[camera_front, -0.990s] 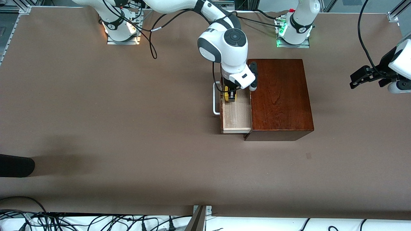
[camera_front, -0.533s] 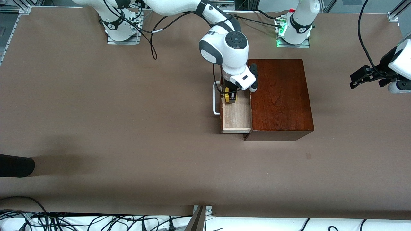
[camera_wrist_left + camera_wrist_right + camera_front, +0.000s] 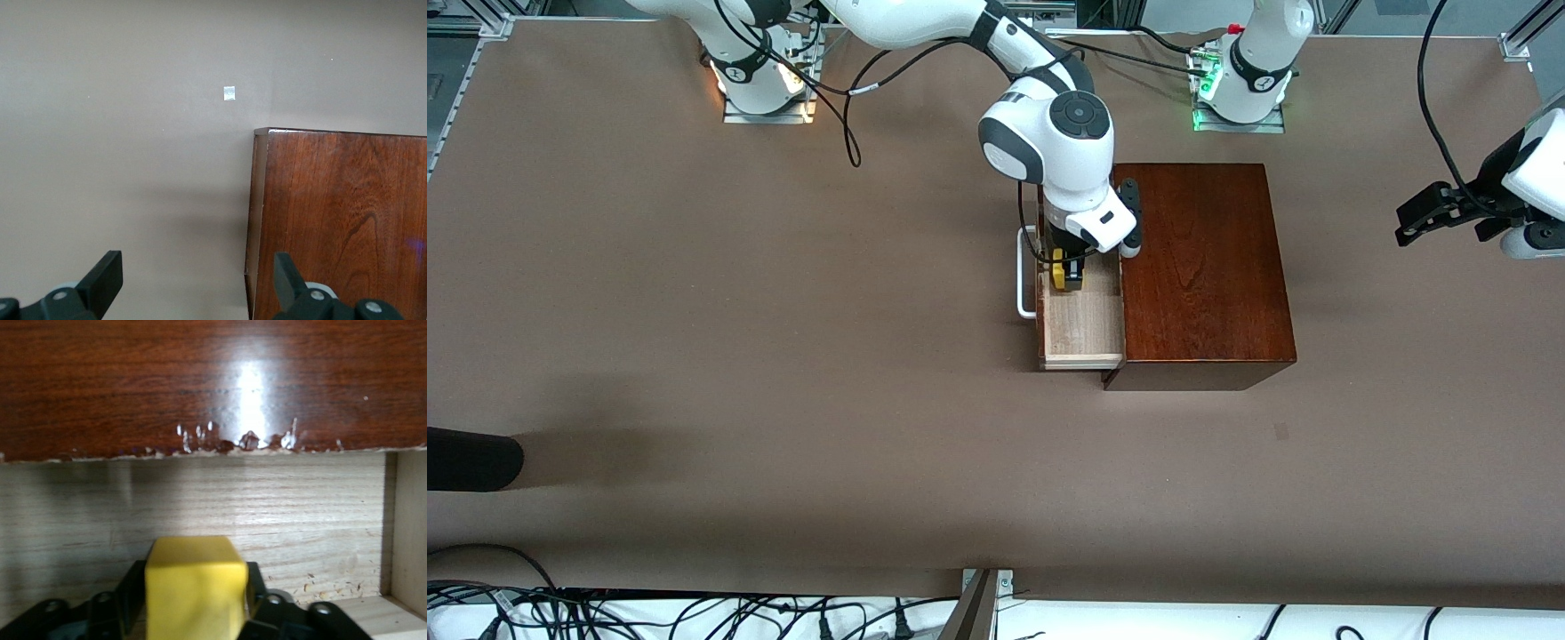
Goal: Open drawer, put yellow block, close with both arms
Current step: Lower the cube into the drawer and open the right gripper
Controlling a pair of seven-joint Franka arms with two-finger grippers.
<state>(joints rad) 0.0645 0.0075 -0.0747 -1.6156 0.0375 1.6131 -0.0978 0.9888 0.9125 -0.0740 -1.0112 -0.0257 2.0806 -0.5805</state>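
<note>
Bench (image 3: 783, 356): drawer (image 3: 1083, 324) stands open near the middle. My right tool (image 3: 1067, 271), clenched on the yellow block (image 3: 1058, 269), has dipped lower into it; release next. Left tool (image 3: 1427, 212) waits released at the bench's left-arm edge.

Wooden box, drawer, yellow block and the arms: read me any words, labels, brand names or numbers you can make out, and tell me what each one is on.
No readable text anywhere.
Wooden box: wood grain only.
Drawer: no label.
Yellow block, held in the right gripper: blank faces.
Round marks on the arm bases: too small to read.
Small pale square on the table: no writing visible.
</note>
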